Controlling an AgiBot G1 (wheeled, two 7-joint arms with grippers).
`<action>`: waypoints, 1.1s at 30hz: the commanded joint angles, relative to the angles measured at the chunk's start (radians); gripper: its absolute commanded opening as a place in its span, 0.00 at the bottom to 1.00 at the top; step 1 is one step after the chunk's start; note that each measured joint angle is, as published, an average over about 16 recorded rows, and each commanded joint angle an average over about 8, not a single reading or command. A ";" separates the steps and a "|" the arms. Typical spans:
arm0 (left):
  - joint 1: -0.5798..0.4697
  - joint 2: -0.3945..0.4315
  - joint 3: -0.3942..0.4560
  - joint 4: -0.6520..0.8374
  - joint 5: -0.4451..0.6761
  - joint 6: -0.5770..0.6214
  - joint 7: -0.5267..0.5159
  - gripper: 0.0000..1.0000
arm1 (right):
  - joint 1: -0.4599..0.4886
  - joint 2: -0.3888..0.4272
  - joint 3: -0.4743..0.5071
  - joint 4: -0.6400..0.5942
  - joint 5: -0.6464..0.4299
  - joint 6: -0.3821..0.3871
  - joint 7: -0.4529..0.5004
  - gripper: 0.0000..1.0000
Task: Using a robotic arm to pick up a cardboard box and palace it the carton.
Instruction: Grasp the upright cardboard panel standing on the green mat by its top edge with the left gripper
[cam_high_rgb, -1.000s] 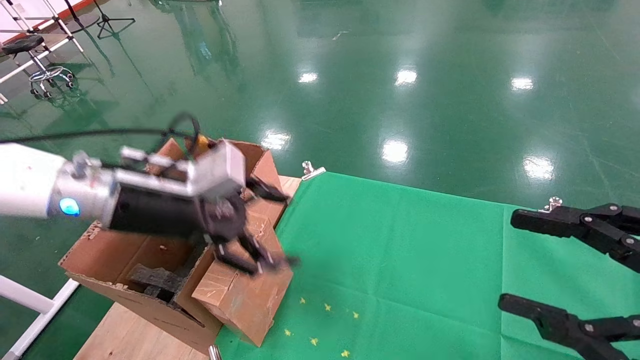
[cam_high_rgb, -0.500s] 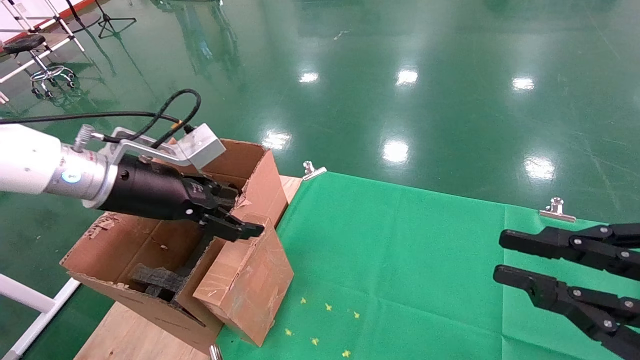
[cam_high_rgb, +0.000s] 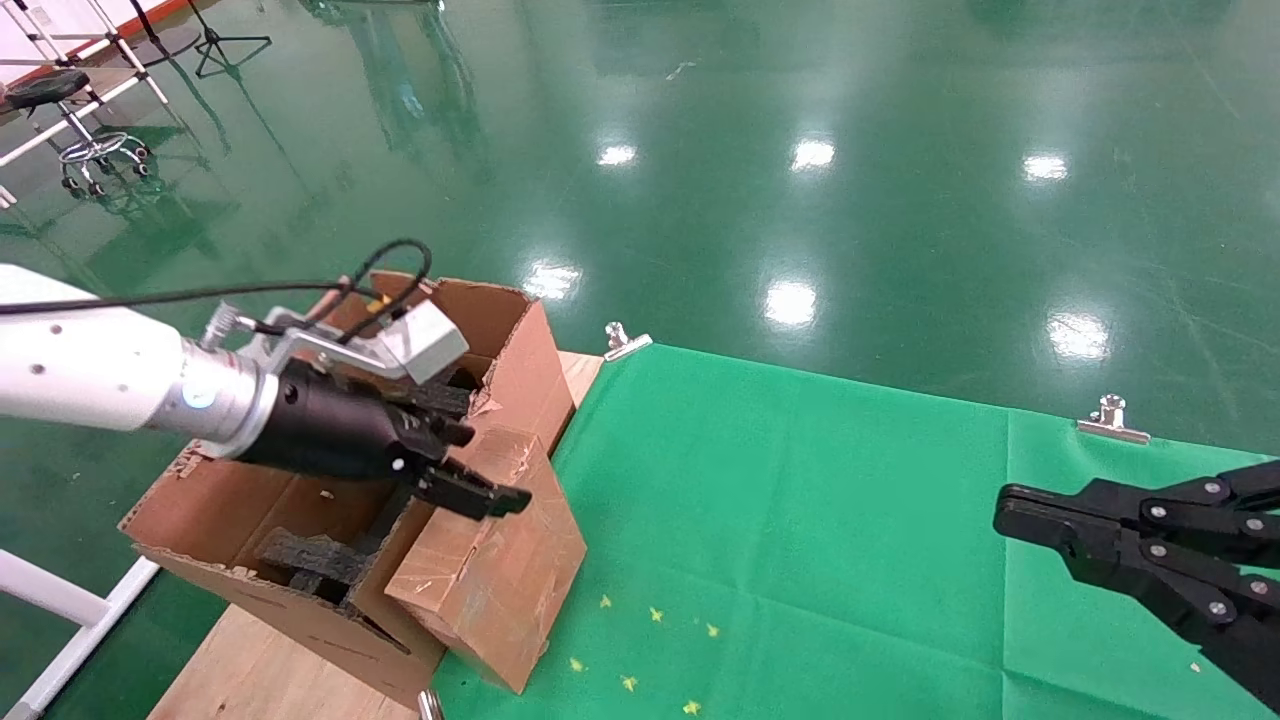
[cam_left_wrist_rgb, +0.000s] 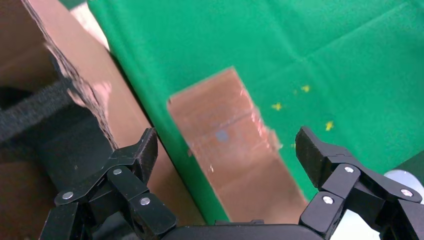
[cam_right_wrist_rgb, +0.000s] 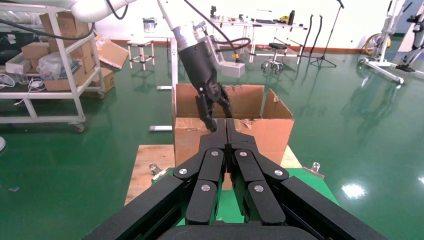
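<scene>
The small scuffed cardboard box (cam_high_rgb: 495, 585) stands on the green cloth, leaning against the carton's (cam_high_rgb: 515, 345) right side. Black foam (cam_high_rgb: 310, 555) lies inside the carton. My left gripper (cam_high_rgb: 478, 455), on the white arm with the silver camera block, is open and empty just above the box's top edge. In the left wrist view the box's taped face (cam_left_wrist_rgb: 227, 145) lies between my spread jaws (cam_left_wrist_rgb: 226, 146), with a strip of green cloth between it and the carton wall (cam_left_wrist_rgb: 117, 105). My right gripper (cam_high_rgb: 1012, 508) is shut and empty at the right front (cam_right_wrist_rgb: 226, 125).
The green cloth (cam_high_rgb: 800, 520) covers the table, held by metal clips (cam_high_rgb: 625, 340) (cam_high_rgb: 1110, 420). Yellow star marks (cam_high_rgb: 655, 640) lie to the right of the box. A wooden board (cam_high_rgb: 260, 670) lies under the carton. A white frame bar (cam_high_rgb: 60, 610) stands at the lower left.
My left gripper has settled lower over the box's top edge, still open. My right gripper's jaws have closed from wide open to shut.
</scene>
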 joint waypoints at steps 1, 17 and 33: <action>0.008 0.003 0.007 0.000 0.011 -0.005 -0.007 1.00 | 0.000 0.000 0.000 0.000 0.000 0.000 0.000 0.00; 0.034 0.009 0.011 0.002 0.001 -0.029 -0.003 0.00 | 0.000 0.000 0.000 0.000 0.000 0.000 0.000 1.00; 0.032 0.007 0.010 0.001 0.003 -0.025 -0.007 0.00 | 0.000 0.000 0.000 0.000 0.001 0.000 0.000 1.00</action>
